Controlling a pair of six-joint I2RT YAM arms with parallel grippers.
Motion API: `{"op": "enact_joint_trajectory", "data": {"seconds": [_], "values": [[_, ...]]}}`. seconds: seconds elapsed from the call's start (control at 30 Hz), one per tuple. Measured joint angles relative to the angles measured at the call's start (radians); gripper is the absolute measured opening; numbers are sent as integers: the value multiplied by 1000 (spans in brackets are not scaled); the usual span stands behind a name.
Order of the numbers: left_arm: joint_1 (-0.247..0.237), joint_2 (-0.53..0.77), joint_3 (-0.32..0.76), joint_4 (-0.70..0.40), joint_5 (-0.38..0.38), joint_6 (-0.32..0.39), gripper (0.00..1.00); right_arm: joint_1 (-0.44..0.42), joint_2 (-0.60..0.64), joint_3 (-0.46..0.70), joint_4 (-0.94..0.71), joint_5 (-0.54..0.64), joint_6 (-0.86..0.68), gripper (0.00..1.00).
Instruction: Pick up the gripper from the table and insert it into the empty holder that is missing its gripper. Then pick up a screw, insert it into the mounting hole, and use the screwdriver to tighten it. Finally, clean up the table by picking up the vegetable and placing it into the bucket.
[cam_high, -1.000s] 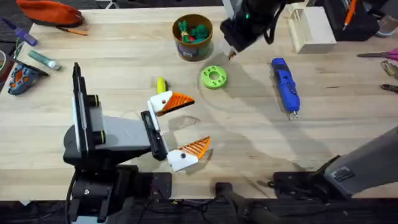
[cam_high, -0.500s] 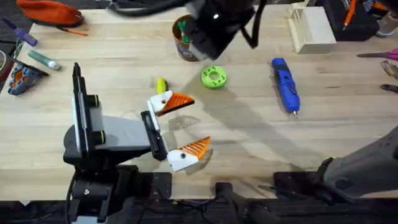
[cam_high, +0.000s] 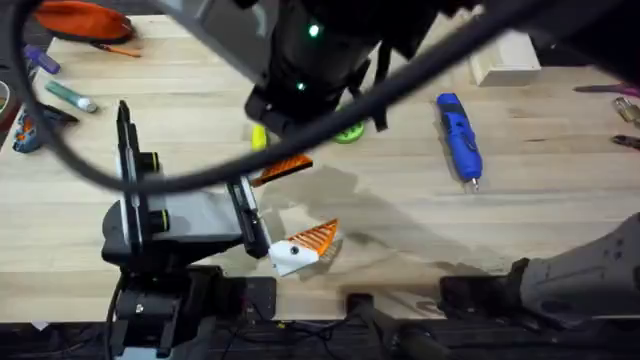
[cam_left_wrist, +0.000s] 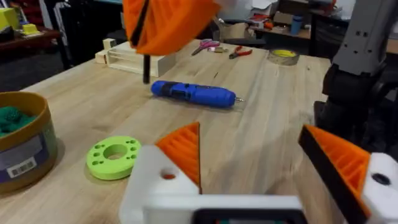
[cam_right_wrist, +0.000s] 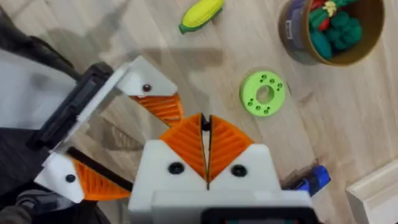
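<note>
Nearest to the bases, the left gripper (cam_high: 290, 205) lay low over the pale wooden table (cam_high: 420, 215), its two white holders spread wide apart, each with an orange ribbed fingertip; nothing was between them. In the left wrist view the same open fingers (cam_left_wrist: 180, 152) pointed across the boards toward the blue screwdriver (cam_left_wrist: 194, 94), which lay flat on the wood. Just beside the fingers was a green holed disc (cam_left_wrist: 114, 157), and next to it the brown-gold bucket (cam_left_wrist: 25, 152) with a label on its side and green toys inside.

Higher up, the right arm (cam_high: 310, 60) reached across the middle, large and dark under the overhead camera. Its own camera looked down on the right gripper (cam_right_wrist: 206, 146), whose orange pads were nearly closed with a narrow gap and a small dark screw held between their tips. Below it the yellow vegetable (cam_right_wrist: 200, 14) lay on the table, apart from the bucket (cam_right_wrist: 329, 31) and the green disc (cam_right_wrist: 263, 93).

Farther off stood a pale wooden box (cam_left_wrist: 134, 57), then pliers, scissors and a roll of tape (cam_left_wrist: 283, 56), and dark shelves in the room behind.
</note>
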Motion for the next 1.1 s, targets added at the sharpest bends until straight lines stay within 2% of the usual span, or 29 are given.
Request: {"op": "enact_joint_trajectory", "data": {"seconds": [0.17, 0.6, 0.8, 0.9, 1.1], "values": [[0, 0, 0, 0, 0, 0, 985, 33, 0, 0, 1, 0, -4, 6], [0, 0, 0, 0, 0, 0, 985, 36, 0, 0, 2, -28, -67, 6], [0, 0, 0, 0, 0, 0, 985, 39, 0, 0, 2, -49, -190, 6], [0, 0, 0, 0, 0, 0, 985, 46, 0, 0, 2, -92, -318, 6], [0, 0, 0, 0, 0, 0, 985, 46, 0, 0, 15, -121, -408, 6]]}}
